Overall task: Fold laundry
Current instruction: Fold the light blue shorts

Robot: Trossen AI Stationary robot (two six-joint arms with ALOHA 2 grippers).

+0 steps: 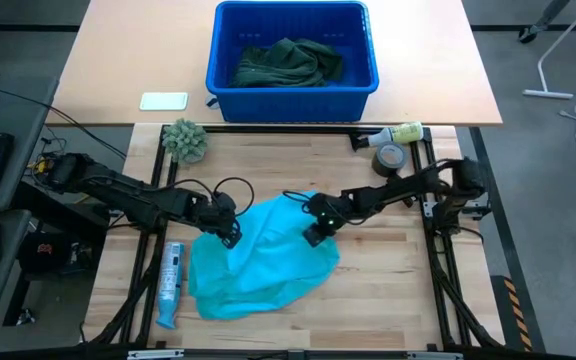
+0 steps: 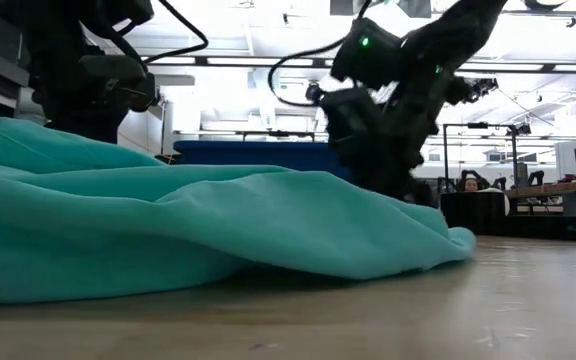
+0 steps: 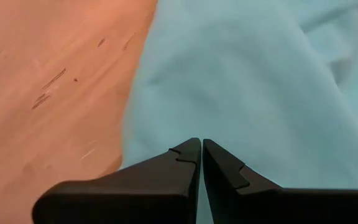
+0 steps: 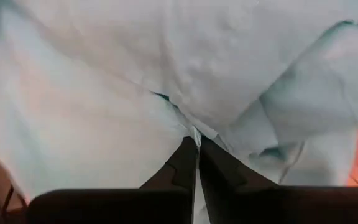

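A turquoise shirt [image 1: 258,258] lies crumpled in the middle of the wooden table, and the low view shows it as a low mound [image 2: 198,230]. My left gripper [image 1: 230,236] is shut at the shirt's far left edge [image 3: 201,146]. My right gripper [image 1: 315,236] is shut at the shirt's far right part [image 4: 197,138]. Dark green laundry [image 1: 288,62] lies heaped inside the blue bin. My left gripper comes slanting down from the table's left to the shirt's left edge [image 3: 166,134]. Whether there is cloth between the shut fingers, and if so one layer or several, I cannot tell. The shirt lies on the table. My right gripper pinches a small ridge of the shirt's cloth [image 4: 191,129] between its two fingers, slanting down from the table's right. Creases run out from the fingertips. Whether it has an edge or a fold, I cannot tell. The rest of the shirt rests on the table.
The blue bin [image 1: 368,75] stands on the far tabletop, with a white card [image 1: 164,100] to its left. A fuzzy grey-green ball [image 1: 185,140], a yellow bottle [image 1: 400,133] and a tape roll [image 1: 390,157] lie along the far edge. A blue-white tube [image 1: 171,280] lies near left.
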